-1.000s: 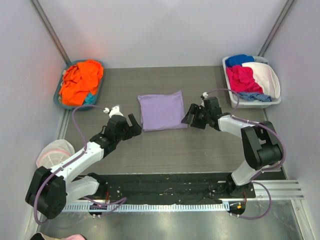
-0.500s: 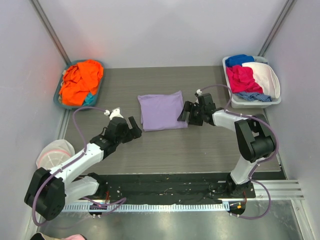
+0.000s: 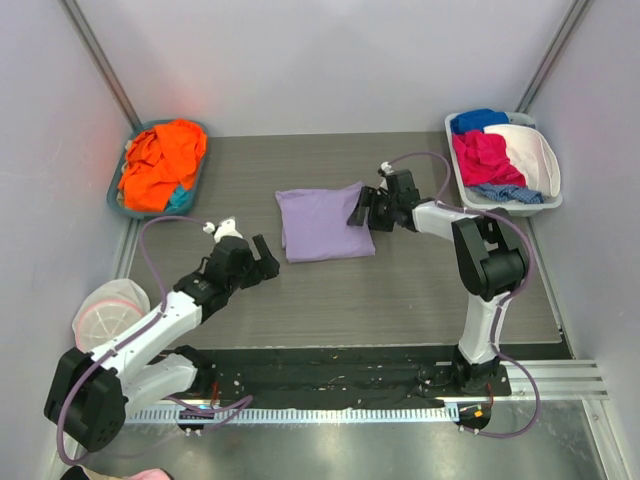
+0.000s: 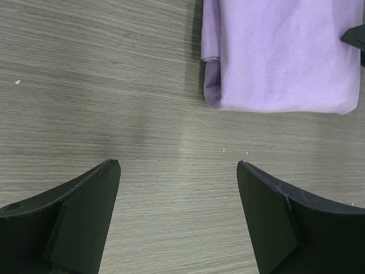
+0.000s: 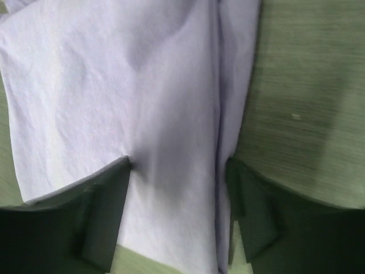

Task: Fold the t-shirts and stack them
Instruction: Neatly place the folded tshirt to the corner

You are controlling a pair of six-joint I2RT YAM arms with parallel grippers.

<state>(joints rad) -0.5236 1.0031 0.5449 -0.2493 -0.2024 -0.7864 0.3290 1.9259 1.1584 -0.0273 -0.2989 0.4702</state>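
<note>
The folded lavender shirt point(image 3: 322, 223) lies at the centre of the table point(image 3: 420, 300); the right gripper point(image 3: 360, 212), jaws open, straddles its 2 o'clock edge, probably for a grip; the left gripper point(image 3: 267, 256), open and empty, hovers at 8 o'clock.

**Top view:** a fixed camera above and behind the arm bases looks down and forward over the whole table point(image 3: 400, 290).

**Left wrist view:** close and looking downward past the left gripper point(image 4: 178, 165), facing the folded lavender shirt point(image 4: 279, 57).

**Right wrist view:** closer still, with the right gripper point(image 5: 179, 162) over that shirt's right edge.

All three views share the shirt.
</note>
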